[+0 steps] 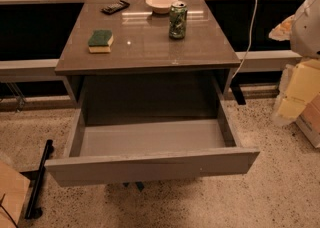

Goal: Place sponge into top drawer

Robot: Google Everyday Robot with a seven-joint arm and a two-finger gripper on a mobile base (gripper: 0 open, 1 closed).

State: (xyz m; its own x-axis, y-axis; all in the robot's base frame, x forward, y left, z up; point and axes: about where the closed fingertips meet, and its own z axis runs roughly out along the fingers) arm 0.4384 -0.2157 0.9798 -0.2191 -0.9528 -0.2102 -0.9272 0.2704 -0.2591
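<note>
One sponge [100, 41] lay on desk [150, 49] above open top drawer [150, 164]: prob. light, soft, best pinched across narrow sides; end effector at right edge of view, open.

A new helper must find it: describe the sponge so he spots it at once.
On the brown table above the open top drawer, look left. The sponge is the green-over-yellow block, unlike the black remote, bowl and can. The hand is at the right edge of the view.
</note>
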